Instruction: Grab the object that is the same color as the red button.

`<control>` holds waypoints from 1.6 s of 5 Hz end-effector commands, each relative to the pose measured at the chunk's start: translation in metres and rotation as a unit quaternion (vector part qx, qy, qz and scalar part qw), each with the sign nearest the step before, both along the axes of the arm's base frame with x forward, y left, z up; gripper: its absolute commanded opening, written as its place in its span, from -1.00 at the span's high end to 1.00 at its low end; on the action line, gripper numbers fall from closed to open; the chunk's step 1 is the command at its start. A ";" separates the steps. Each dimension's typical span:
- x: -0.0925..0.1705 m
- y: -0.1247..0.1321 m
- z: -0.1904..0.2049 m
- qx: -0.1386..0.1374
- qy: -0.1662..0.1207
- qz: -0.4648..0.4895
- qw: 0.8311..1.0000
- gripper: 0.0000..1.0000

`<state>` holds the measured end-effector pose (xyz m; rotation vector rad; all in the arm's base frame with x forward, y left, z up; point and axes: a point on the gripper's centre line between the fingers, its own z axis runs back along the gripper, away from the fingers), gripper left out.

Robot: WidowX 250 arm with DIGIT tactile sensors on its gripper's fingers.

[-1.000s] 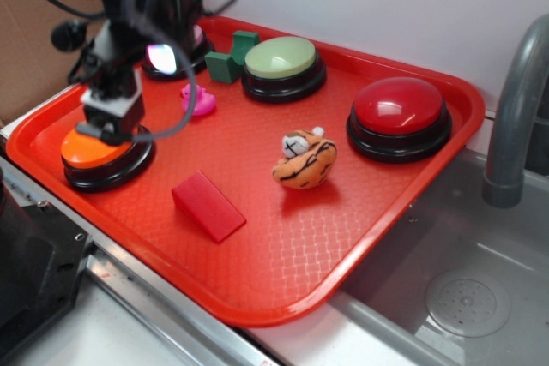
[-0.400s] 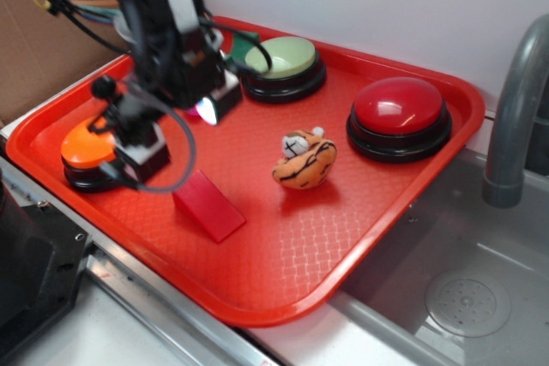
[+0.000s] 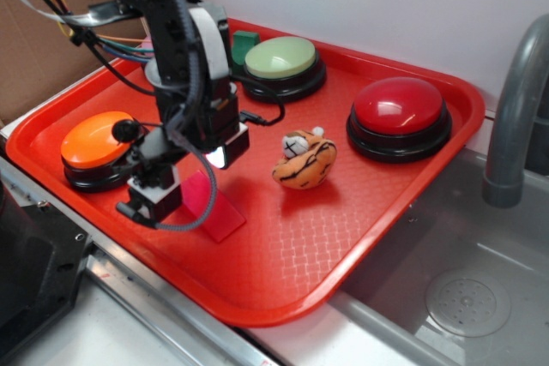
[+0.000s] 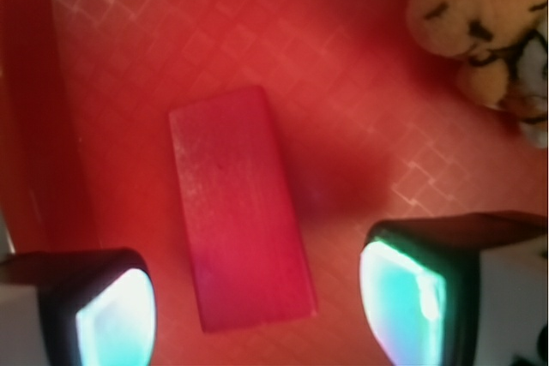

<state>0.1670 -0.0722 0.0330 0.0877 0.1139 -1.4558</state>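
- Wedge [image 4: 240, 207]: smooth, plain red ramp, lying flat on tray [image 3: 377, 212] below the pincer [image 4: 257, 306], which hangs released.
- Tray also holds red button [image 3: 399, 109] and tiger toy [image 3: 305, 160].

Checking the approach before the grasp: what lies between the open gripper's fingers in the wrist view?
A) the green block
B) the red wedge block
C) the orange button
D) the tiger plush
B: in the wrist view the red wedge block lies on the tray between the two fingers of the open gripper, while the tiger plush sits off at the upper right.
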 end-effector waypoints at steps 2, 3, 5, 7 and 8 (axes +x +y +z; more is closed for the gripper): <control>-0.006 0.014 -0.028 0.058 0.004 -0.003 0.998 -1.00; -0.005 0.010 -0.033 0.053 0.005 -0.007 0.999 1.00; -0.005 0.010 0.001 0.021 -0.013 0.053 0.998 1.00; -0.006 0.017 0.100 0.084 0.021 0.291 0.953 1.00; 0.000 0.012 0.134 0.108 0.058 0.404 0.906 1.00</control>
